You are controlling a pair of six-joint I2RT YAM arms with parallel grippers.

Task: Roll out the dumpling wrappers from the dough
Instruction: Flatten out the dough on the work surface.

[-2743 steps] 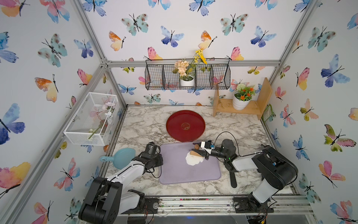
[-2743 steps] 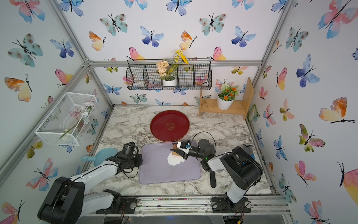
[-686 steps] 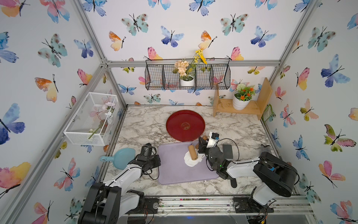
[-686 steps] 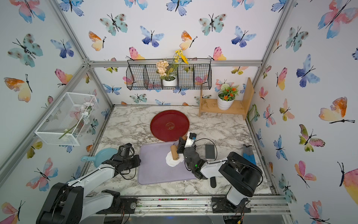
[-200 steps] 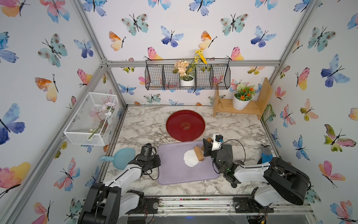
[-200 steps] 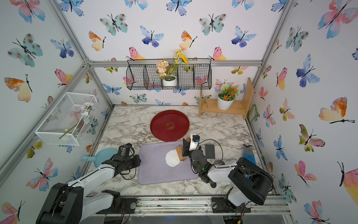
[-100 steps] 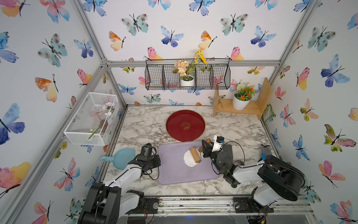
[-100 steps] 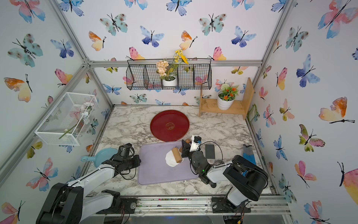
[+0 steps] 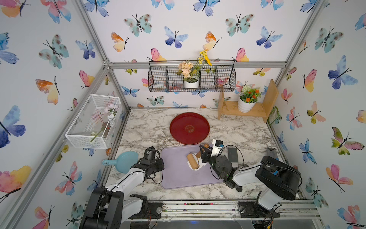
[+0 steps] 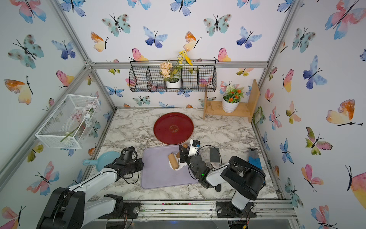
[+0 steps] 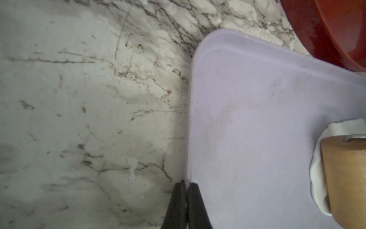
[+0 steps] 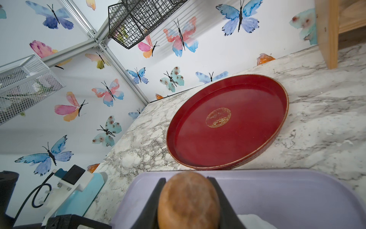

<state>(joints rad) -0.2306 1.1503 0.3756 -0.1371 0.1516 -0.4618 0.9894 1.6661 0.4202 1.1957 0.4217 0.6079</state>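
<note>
The roller (image 9: 193, 161) is clamped by its handle in the right gripper (image 12: 187, 179), jaws partly apart. Over the last second it has been pushed farther ahead of that claw, across the dough (image 11: 343, 126) on the mat (image 9: 178, 174). Flattening is judged under way. The left gripper (image 11: 187, 182) is shut, empty.

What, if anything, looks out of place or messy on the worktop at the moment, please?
Small white smears, like stray residue, lie on the marble counter just off the lilac mat, near the shut left claw. The mat sits slightly askew to the counter's front edge. Nothing else stands out.
</note>
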